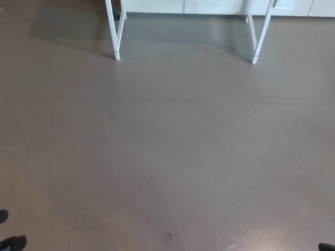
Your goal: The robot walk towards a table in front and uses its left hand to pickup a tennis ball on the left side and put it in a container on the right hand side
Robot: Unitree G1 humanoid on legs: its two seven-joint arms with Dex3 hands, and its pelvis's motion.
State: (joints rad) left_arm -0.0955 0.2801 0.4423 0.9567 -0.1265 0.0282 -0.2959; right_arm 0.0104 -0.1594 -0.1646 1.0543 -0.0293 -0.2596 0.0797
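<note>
While grey floor (167, 157) fills the view, white table legs (116, 36) stand beyond.

We see only tiny bits of our body. Our left hand (12, 243) shows as two small, dark black, rounded lumps. Our right hand (327, 247) is just a thin black sliver, too small to make out.

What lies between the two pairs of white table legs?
Nothing: the head view shows bare grey floor between the left legs and right legs.
</note>
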